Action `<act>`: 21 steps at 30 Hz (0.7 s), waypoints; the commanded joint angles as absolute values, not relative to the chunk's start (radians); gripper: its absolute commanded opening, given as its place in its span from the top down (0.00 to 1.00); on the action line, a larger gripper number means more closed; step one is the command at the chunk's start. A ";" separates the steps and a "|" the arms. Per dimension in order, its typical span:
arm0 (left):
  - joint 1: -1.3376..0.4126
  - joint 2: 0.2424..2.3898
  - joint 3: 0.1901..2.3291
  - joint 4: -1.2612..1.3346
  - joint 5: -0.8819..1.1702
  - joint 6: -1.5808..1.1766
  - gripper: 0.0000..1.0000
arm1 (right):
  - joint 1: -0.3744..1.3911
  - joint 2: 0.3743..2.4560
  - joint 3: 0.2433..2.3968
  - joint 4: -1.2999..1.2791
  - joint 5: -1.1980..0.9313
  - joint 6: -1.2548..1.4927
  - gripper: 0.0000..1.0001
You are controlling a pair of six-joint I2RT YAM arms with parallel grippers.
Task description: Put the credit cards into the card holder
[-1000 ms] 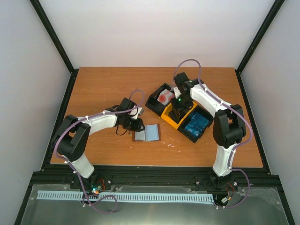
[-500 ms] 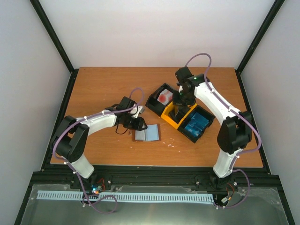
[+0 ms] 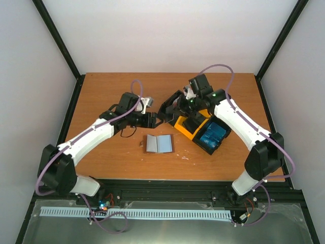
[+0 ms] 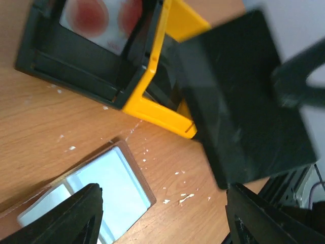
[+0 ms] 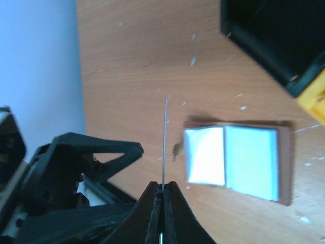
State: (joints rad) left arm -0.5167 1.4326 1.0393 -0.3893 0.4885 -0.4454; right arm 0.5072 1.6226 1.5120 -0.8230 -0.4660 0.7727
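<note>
The right fingers [image 5: 152, 213] are pinched tight on one edge of a thin, flat black card [image 4: 244, 101] made of plastic. They hold it up off the brown wooden worktop [image 3: 111, 91]. From the right wrist the card looks like just a thin line. Its flat face is turned toward the left fingers [image 4: 71, 218]. Those are spread wide with nothing between them and point at the black card from close by, so I think one arm is about to pass the card to the other. The small brown leather-like card holder [image 3: 159, 144] lies flat and open on the worktop between the two arms, with its pale blue inside facing up. It lies open like that so a card can go in, and no card is on it yet. Just behind it sits the black-and-yellow plastic tray with three boxes [image 3: 182, 124]. Some flat blue cards [image 3: 213, 134] wait in the box at one end, and a white sheet with red spots [image 4: 101, 15] lies in the box at the other end. The tray is near the card holder but not touching it. Both arms reach in over the same spot, so they could bump each other or the tray. Tiny white crumbs [image 4: 185, 195] are dotted on the wood. I cannot tell where the pockets in the card holder are.
</note>
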 commanded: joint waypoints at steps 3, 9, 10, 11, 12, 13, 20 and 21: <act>-0.505 1.309 1.118 -0.545 0.260 -0.619 0.32 | 0.488 1.534 1.319 -0.504 -0.778 0.992 0.97; -0.499 1.192 1.127 -0.489 0.419 -0.714 0.25 | 0.480 1.455 1.100 -0.095 -0.977 1.358 0.97; -0.498 1.188 1.127 -0.494 0.440 -0.738 0.25 | 0.480 1.443 1.082 -0.059 -0.983 1.396 0.97; -0.496 1.187 1.127 -0.509 0.453 -0.771 0.24 | 0.480 1.433 1.068 -0.016 -0.987 1.430 0.97; -0.493 1.189 1.127 -0.531 0.459 -0.810 0.24 | 0.479 1.421 1.053 0.018 -0.988 1.463 0.97; -0.488 1.191 1.123 -0.552 0.470 -0.851 0.24 | 0.479 1.407 1.041 0.048 -0.986 1.487 0.97; -0.467 1.151 1.038 -0.385 0.688 -1.020 0.25 | 0.480 1.324 0.934 0.145 -0.950 1.601 0.97; -0.466 1.149 1.029 -0.346 0.721 -1.040 0.28 | 0.479 1.315 0.931 0.123 -0.940 1.587 0.97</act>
